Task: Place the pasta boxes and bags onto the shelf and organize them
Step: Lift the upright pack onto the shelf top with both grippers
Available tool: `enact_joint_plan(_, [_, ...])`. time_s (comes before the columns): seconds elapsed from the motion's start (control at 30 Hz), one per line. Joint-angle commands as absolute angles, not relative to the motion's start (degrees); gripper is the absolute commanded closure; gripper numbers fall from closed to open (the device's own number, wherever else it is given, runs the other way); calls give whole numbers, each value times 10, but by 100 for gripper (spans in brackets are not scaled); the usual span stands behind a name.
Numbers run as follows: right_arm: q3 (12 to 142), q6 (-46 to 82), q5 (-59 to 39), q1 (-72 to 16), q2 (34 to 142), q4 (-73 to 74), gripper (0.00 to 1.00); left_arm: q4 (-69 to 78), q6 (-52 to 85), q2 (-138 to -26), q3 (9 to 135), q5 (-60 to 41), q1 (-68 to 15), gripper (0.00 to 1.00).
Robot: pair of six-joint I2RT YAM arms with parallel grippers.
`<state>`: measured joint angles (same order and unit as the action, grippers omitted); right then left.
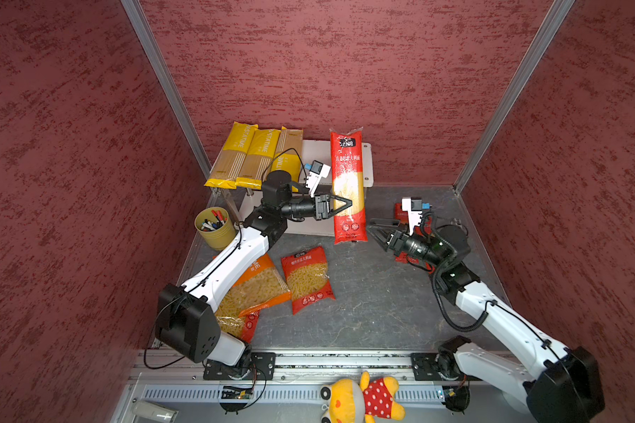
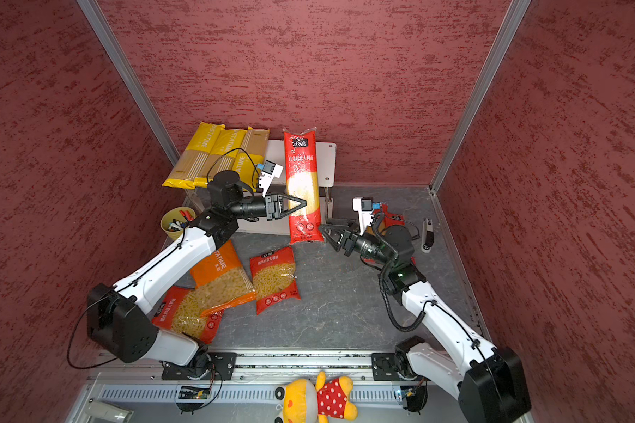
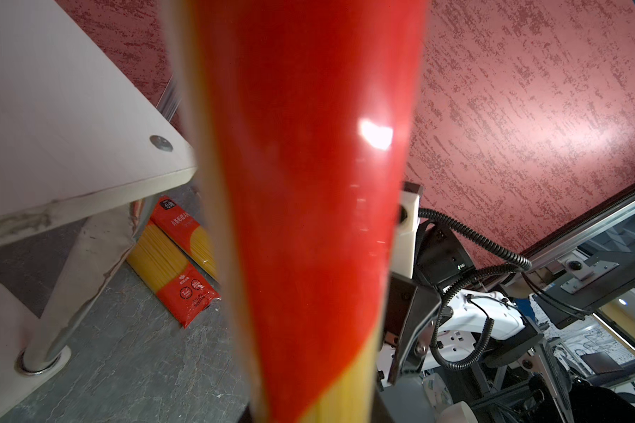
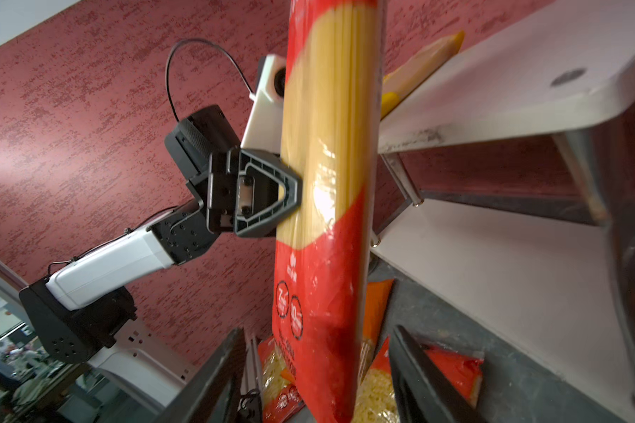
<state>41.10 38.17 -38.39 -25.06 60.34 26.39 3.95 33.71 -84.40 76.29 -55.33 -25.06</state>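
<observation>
Your left gripper (image 1: pixel 347 203) pinches the red spaghetti pack (image 1: pixel 347 172) at about mid-length and holds it nearly upright in front of the bare right part of the shelf (image 1: pixel 314 150). The three yellow packs (image 1: pixel 250 157) lie side by side on the left of the top board. Your right gripper (image 1: pixel 373 227) stands spread just beside the pack's lower end, not touching it.

The danger, as I judge it, is that single pinch on glossy film: the long pack can swivel or slide in the jaws as you tip it flat. Its lower end could also catch the top board's front edge (the wrist views show that edge close by) and be levered out of the grip. Swing wide and you may nudge the yellow packs. Mind the right gripper too, since a bump there would twist the pack.
</observation>
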Motion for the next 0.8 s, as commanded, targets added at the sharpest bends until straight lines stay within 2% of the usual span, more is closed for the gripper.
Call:
enact_joint_plan(0.0, [439,387,-384,-271,621,202,34,81,362,-836,803,-573,-251,92])
enact_joint_plan(0.13, [439,393,-387,-273,632,221,33,86,372,-831,814,-579,-251,92])
enact_joint_plan(0.37, [431,486,-412,-284,662,365,38,89,383,-834,816,-580,-252,92])
enact_joint_plan(0.6, [435,547,-392,-305,698,475,50,70,383,-838,831,-571,-250,92])
enact_joint_plan(0.7, [446,554,-382,-317,715,490,62,61,383,-839,835,-566,-241,90])
enact_joint_plan(0.77, [451,556,-372,-321,720,500,70,55,388,-836,835,-558,-230,85])
